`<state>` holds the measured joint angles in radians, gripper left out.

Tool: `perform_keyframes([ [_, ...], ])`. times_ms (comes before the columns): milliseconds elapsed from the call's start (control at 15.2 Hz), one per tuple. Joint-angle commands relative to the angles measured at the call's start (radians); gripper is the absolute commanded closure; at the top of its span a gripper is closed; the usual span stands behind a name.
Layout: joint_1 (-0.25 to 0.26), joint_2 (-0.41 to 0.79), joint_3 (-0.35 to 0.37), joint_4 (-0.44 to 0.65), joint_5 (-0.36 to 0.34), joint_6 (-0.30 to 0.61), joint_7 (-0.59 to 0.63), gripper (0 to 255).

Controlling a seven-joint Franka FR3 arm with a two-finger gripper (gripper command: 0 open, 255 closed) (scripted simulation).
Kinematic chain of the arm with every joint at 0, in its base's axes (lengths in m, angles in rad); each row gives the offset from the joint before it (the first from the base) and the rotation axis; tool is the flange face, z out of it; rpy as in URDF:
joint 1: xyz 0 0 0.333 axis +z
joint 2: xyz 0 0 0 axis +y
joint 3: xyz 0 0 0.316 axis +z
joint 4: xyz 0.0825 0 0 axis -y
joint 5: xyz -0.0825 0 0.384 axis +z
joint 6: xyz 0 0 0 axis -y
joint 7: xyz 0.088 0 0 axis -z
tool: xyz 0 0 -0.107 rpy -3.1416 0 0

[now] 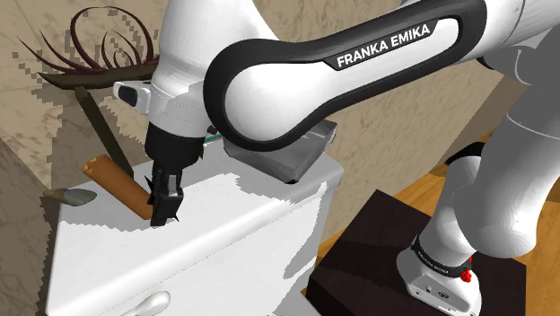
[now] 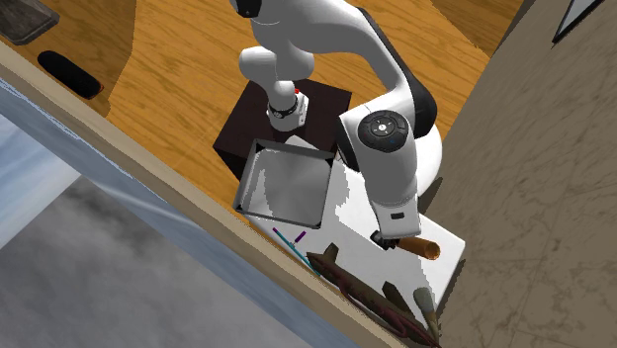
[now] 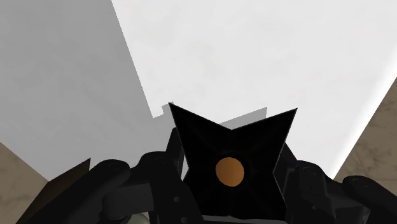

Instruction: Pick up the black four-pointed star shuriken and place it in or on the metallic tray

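The black four-pointed star [image 3: 229,143], with its orange hub, is sitting between the fingers of the gripper [image 3: 229,175], which are closed in against its two sides. I am reading that as a firm clasp. The star is throwing a shadow onto the white cabinet top [image 3: 242,57] a little apart from itself, so I am judging it to be just clear of the surface. In the shoulder view the gripper [image 1: 164,205] is hanging low over the cabinet's near corner, just beside a brown cylinder [image 1: 117,184]. I am treating the pick as done and the carry as the step in hand. Next I am planning to lift straight up, clear the cylinder, then swing toward the tray [image 2: 247,176] at the stand end and release low over its floor.
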<state>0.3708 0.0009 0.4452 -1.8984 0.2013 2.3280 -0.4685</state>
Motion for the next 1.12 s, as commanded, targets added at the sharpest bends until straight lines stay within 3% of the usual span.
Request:
perform_keyframes([
  [0,0.000,0.001,0.000,0.000,0.000,0.000,0.000,255],
  [1056,-0.005,-0.007,-0.004,0.178,-0.020,-0.184,0.033,255],
])
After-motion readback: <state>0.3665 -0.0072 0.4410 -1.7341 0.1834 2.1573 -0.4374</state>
